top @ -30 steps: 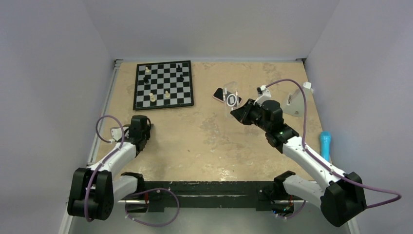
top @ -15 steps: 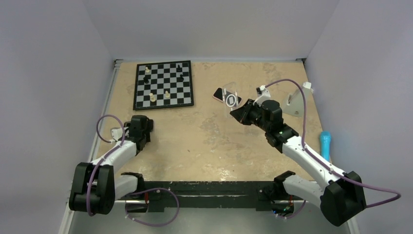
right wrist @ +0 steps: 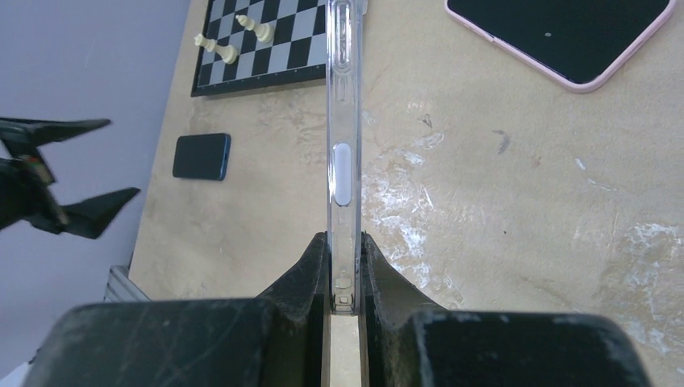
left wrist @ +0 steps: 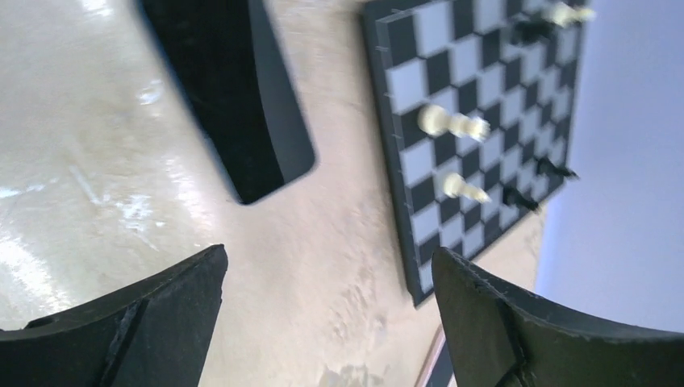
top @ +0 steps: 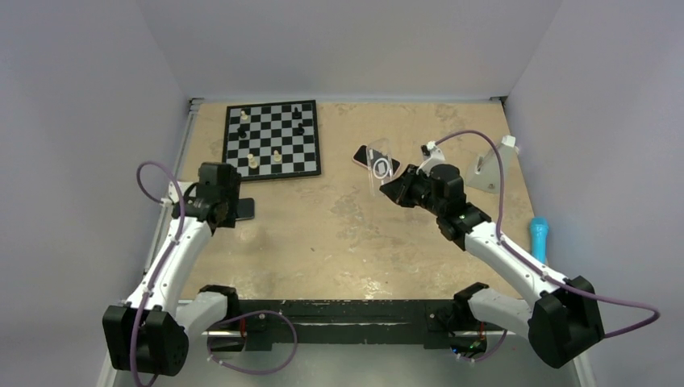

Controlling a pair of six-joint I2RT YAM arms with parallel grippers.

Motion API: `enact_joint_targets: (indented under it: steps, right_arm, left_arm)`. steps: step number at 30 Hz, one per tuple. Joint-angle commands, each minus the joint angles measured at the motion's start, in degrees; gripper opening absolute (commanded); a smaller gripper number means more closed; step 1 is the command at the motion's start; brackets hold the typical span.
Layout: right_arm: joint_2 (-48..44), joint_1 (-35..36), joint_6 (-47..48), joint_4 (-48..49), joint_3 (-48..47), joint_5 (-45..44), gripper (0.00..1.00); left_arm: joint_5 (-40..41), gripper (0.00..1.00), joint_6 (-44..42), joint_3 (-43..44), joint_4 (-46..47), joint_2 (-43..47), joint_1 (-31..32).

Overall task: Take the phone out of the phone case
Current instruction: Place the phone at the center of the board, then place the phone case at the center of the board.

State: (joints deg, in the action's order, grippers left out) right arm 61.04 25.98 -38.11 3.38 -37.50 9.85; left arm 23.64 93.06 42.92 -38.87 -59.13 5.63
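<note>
The right gripper is clenched on the bottom end of the thin transparent plastic phone case, 1 finger on each face. The shell stands on edge with its long axis running straight out ahead of the fingers. It is empty: the wrist view looks clean along its rim, and nothing dark sits inside.

The slim, black-screened, pink-rimmed phone lies flat and screen up on the mottled tan table. It is ahead of the fingertips and off to their right, near the far end of the shell. Bare tabletop shows between the 2, so they look apart. From above the shell overlaps the phone in the picture, and its height over the surface cannot be told. The phone's long axis runs slantwise across the gripper's line, not along it.

The separation therefore reads as done. What is left, I judge, is to put the shell down, and the free tabletop lies to the left of the fingers and back toward the wrist (away from the phone).

The right arm is much the nearer. The left gripper hangs spread wide and holds nothing. It is well away, over a flat all-black phone beside the black-and-white chessboard.
</note>
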Motion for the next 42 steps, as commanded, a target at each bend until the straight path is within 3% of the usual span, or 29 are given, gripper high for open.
enact_joint_targets:
  steps: [1,3,8,10,14,19,30,38,42]
  right_arm:
    - [1.3,0.12,2.96,-0.27,-3.32,-3.0,0.0]
    - [2.31,0.12,4.13,-1.42,-4.16,-4.38,0.0]
    - [6.6,-0.35,5.4,-2.93,-6.9,-6.22,0.0]
    - [9.36,-1.65,4.35,-1.75,-8.22,-4.43,0.0]
    - [16.22,-5.25,2.19,0.58,-12.94,0.14,0.0]
    - [29.09,-10.22,2.79,-2.33,-26.86,3.36,0.0]
    - [65.49,-14.14,8.52,-22.09,-70.62,5.79,0.0]
    - [73.04,-16.07,5.46,-19.94,-74.77,9.33,0.06]
    - [75.54,-16.28,6.09,-22.04,-77.74,10.12,0.19]
  left_arm:
    - [-6.28,1.0,-23.47,8.34,-3.98,0.87,-0.18]
    - [-11.18,1.0,-34.17,10.96,0.93,0.58,0.1]
    - [-6.88,1.0,-49.88,23.4,7.03,-1.82,6.88]
    - [-9.68,1.0,-54.53,28.07,10.43,-4.47,8.11]
    - [-19.3,0.99,-57.02,32.3,11.65,-9.85,8.17]
    - [-28.29,0.96,-58.81,27.8,14.44,-9.58,7.71]
    - [-16.41,0.92,-68.47,24.78,15.13,-0.38,7.64]
    - [-17.8,0.9,-68.18,24.63,15.21,-0.61,7.5]
    - [-21.45,0.88,-66.45,24.86,15.23,-1.79,6.06]
